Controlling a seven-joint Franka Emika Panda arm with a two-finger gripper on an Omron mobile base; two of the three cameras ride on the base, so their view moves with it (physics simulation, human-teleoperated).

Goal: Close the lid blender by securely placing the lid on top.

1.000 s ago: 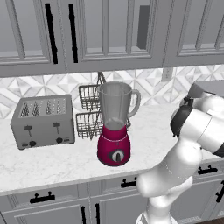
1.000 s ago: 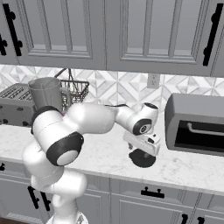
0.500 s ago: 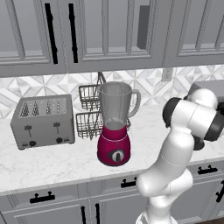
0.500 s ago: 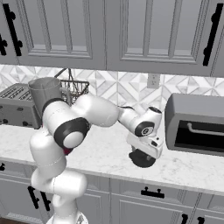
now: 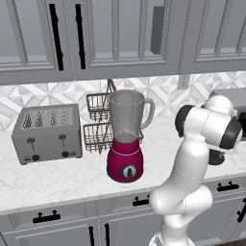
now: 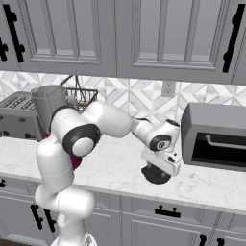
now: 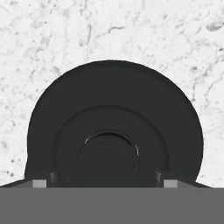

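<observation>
The arm reaches right and bends down over the table [image 6: 110,168], wrist pointing straight down. The end effector [image 6: 157,174] sits low on the lid [image 7: 113,131], which lies flat near the table's front edge; its finger spacing cannot be told. The blender [image 5: 126,137] stands open, well apart to the left, beside the toaster [image 5: 46,133].

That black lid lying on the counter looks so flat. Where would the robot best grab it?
Probably by the raised round knob at the middle of the lid, coming straight down from above. The lid lies flat on the marble counter, so its rim sits low, while the knob stands up for the fingers to close on from either side.
</observation>
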